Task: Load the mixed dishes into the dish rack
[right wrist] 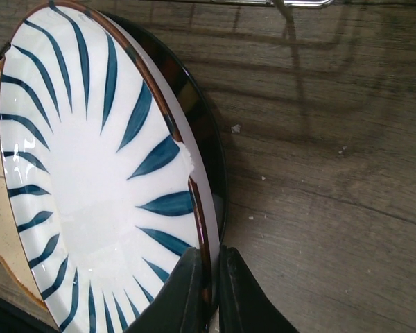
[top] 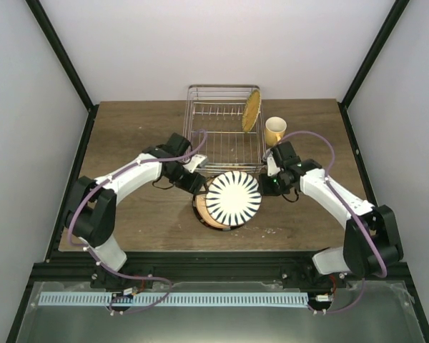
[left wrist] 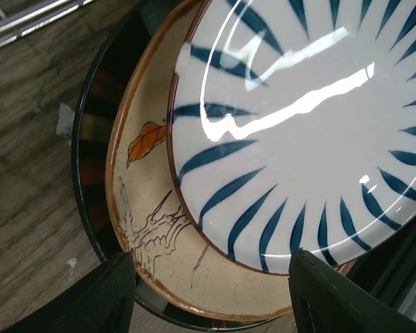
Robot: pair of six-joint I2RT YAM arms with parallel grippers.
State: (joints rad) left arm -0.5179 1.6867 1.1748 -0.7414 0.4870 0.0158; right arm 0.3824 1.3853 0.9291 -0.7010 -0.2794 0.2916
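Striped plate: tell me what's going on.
The right gripper is shut on the rim of the striped plate, which tops a stack of a beige plate and a dark plate. The left gripper hangs open at the stack's other side. One woven plate stands in the dish rack; the mug sits beside it.

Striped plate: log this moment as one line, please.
right jaws: shut on striped plate rim | left jaws: open at beige plate's edge | woven plate: standing in dish rack | yellow mug: on table beside rack
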